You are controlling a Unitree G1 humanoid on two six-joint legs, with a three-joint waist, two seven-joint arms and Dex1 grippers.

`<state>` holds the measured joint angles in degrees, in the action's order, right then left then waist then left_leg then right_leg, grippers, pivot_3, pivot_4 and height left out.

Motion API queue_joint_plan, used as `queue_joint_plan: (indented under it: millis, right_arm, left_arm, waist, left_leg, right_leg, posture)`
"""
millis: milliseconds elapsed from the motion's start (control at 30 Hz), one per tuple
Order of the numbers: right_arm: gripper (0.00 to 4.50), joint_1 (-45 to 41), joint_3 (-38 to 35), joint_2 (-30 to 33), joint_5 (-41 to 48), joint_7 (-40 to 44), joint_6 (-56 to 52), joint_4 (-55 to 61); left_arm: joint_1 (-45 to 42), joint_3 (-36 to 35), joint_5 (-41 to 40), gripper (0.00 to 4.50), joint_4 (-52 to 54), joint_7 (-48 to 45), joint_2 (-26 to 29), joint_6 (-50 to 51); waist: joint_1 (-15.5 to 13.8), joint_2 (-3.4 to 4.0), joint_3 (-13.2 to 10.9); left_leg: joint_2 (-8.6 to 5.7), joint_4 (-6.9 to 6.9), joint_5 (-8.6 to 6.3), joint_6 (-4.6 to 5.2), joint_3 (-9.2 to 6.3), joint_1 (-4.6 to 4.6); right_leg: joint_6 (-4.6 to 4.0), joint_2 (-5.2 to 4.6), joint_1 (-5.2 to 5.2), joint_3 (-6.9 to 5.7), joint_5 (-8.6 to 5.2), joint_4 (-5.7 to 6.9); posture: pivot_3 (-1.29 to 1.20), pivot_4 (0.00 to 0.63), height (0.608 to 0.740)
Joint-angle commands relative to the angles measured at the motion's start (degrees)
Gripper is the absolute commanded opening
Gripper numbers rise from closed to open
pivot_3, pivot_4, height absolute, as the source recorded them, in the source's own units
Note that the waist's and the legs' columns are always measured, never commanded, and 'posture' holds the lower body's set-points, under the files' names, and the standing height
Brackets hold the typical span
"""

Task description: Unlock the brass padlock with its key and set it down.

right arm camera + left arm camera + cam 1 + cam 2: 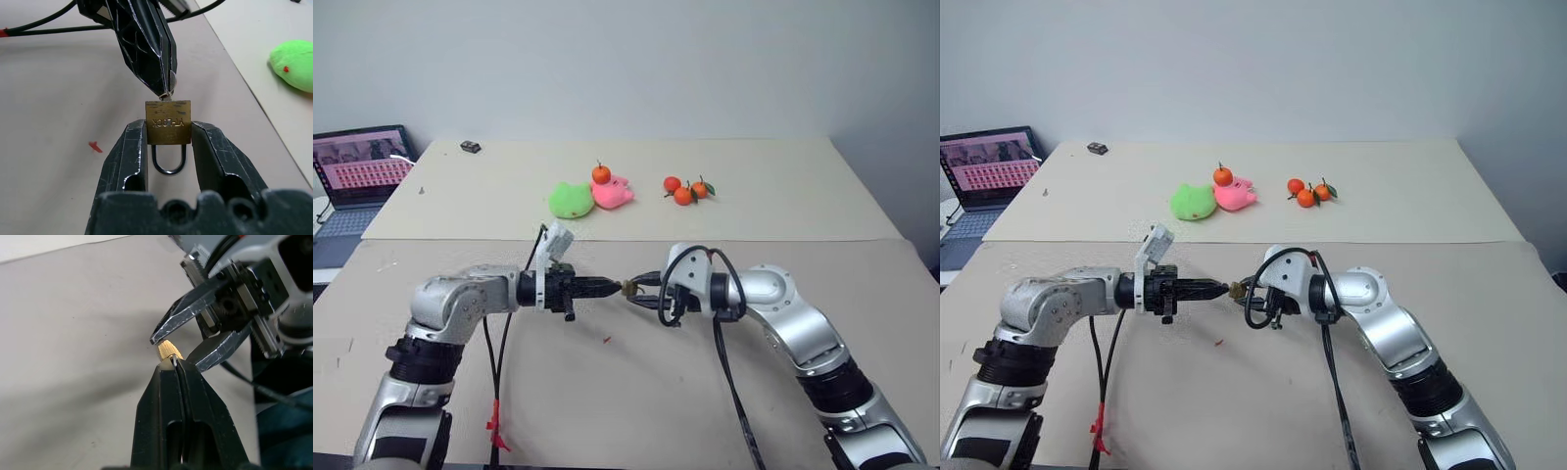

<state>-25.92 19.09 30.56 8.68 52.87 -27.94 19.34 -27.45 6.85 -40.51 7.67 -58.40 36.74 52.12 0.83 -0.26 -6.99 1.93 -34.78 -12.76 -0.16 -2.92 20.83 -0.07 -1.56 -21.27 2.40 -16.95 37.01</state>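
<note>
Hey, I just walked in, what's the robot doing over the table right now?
It is working a lock held above the table. The right tool clamps the brass padlock by its sides, shackle pointing back toward the wrist. The left tool is shut on the key, whose tip meets the padlock's keyhole face. The shackle looks closed.

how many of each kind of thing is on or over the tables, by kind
small oranges: 4, one on the pink toy, three grouped to its right
plush toys: 2, green and pink
brass padlock: 1, in the right gripper
key: 1, pinched by the left gripper
small dark object: 1
red speck: 1
total: 10
</note>
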Motion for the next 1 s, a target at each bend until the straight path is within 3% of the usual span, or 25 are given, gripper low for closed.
queue_joint_plan:
  millis: [33, 233, 467, 567, 733, 1000]
  right_arm:
    - [0.92, -1.2, -3.0, 0.4, 0.4, -1.6, 0.2, 2.4]
    - [0.92, -1.2, -2.7, 0.7, 0.7, -1.9, 0.1, 2.6]
    - [0.92, -1.3, -2.5, 0.9, 0.8, -2.1, 0.1, 2.6]
    - [0.92, -1.4, -2.4, 0.9, 0.7, -2.2, 0.1, 2.7]
    - [0.92, -1.3, -2.3, 0.8, 0.6, -2.2, 0.0, 2.8]
    - [0.92, -1.2, -2.2, 0.7, 0.4, -2.1, 0.0, 2.7]
  left_arm:
    - [1.2, 5.1, 4.3, 0.02, 2.8, -6.2, 1.6, -7.0]
    - [0.7, 4.7, 5.6, 0.02, 0.8, -6.4, 0.8, -8.0]
    - [-4.6, -1.3, -0.3, 0.02, -8.1, 3.3, -4.5, 11.8]
    - [-6.0, -5.2, -4.8, 0.66, -9.5, 4.9, -6.3, 18.9]
    - [-8.2, -11.4, -8.1, 2.34, -11.9, 8.9, -8.9, 24.9]
    - [-11.8, -18.6, -12.5, 2.34, -14.3, 13.5, -12.2, 30.9]
  waist:
    - [-0.1, 0.0, 0.0]
    - [0.0, 0.01, 0.0]
    - [0.1, 0.0, 0.0]
    - [0.4, 0.02, 0.0]
    - [0.3, 0.02, 0.0]
    - [0.1, 0.02, 0.0]
  left_leg:
    - [0.0, 0.0, 0.0, 0.01, 0.0, 0.08]
    - [0.02, -0.04, -0.06, 0.14, -0.02, 0.26]
    - [0.03, -0.11, -0.16, 0.32, -0.05, 0.25]
    - [0.03, -0.13, -0.17, 0.35, -0.05, 0.25]
    - [0.06, -0.11, -0.18, 0.37, -0.14, 0.25]
    - [0.02, -0.18, -0.17, 0.34, -0.14, 0.23]
  right_leg:
    - [0.01, 0.0, 0.0, 0.0, 0.0, 0.0]
    - [0.07, 0.06, -0.03, -0.03, -0.04, 0.01]
    - [0.12, 0.11, -0.03, -0.03, -0.07, 0.05]
    - [0.14, 0.12, -0.04, -0.03, -0.08, 0.08]
    - [0.19, 0.16, -0.04, -0.06, -0.11, 0.12]
    - [0.19, 0.1, -0.02, -0.06, -0.11, 0.13]
  posture:
    - [0.0, 0.15, 0.66]
    - [0.0, 0.15, 0.66]
    - [0.0, 0.15, 0.66]
    - [0.0, 0.15, 0.66]
    - [0.0, 0.15, 0.66]
    - [0.0, 0.15, 0.66]
